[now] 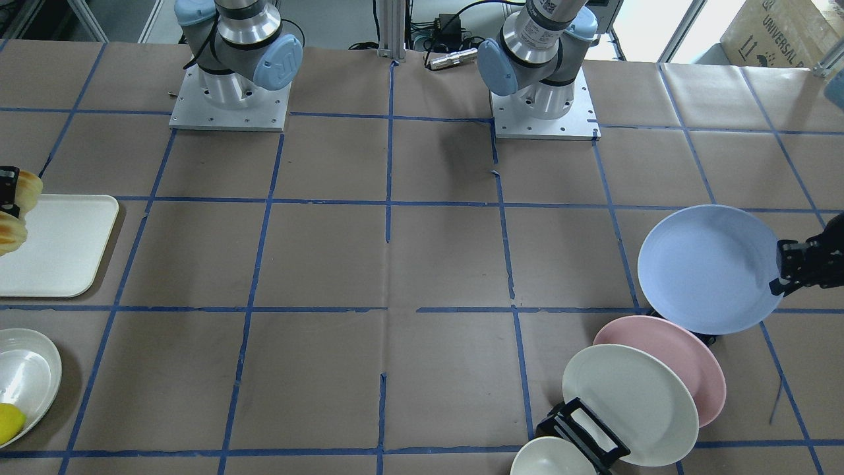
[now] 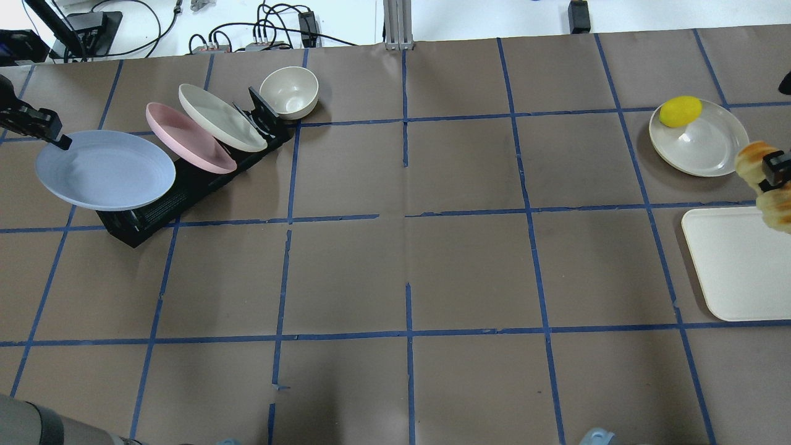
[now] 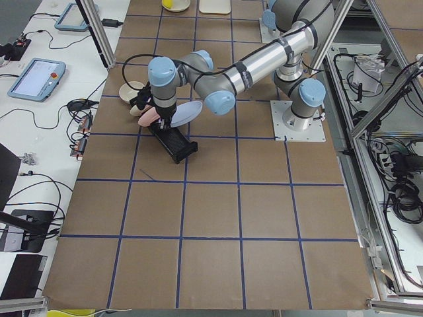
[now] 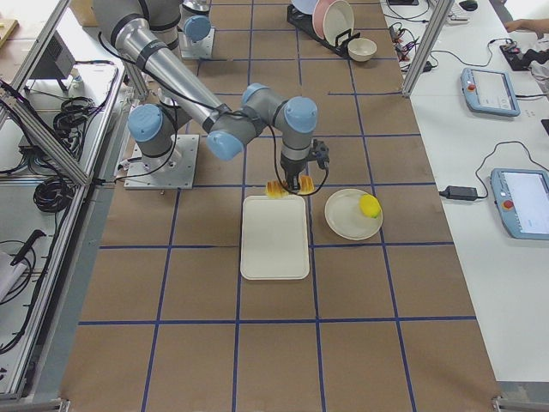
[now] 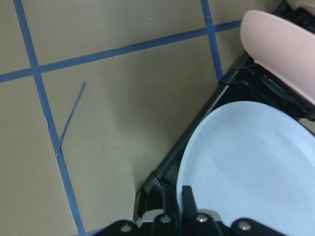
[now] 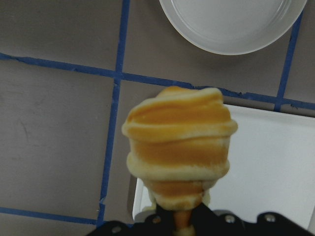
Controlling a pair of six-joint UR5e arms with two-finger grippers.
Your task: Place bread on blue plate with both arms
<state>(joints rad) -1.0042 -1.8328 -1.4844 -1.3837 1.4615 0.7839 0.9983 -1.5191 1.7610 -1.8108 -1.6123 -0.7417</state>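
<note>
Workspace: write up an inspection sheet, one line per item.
Surface: brown paper table with blue tape grid, tape torn in spots.
Job's things: blue plate held over the black rack's end; bread held by the cream tray's corner.
Clutter: pink plate and cream plate in the rack; bowl beside it; yellow fruit on a white dish.
Grippers: left gripper shut on the blue plate's rim; right gripper shut on the bread.
Cables: bundle beyond the far table edge.
Surroundings: teach pendants on a side bench.
</note>
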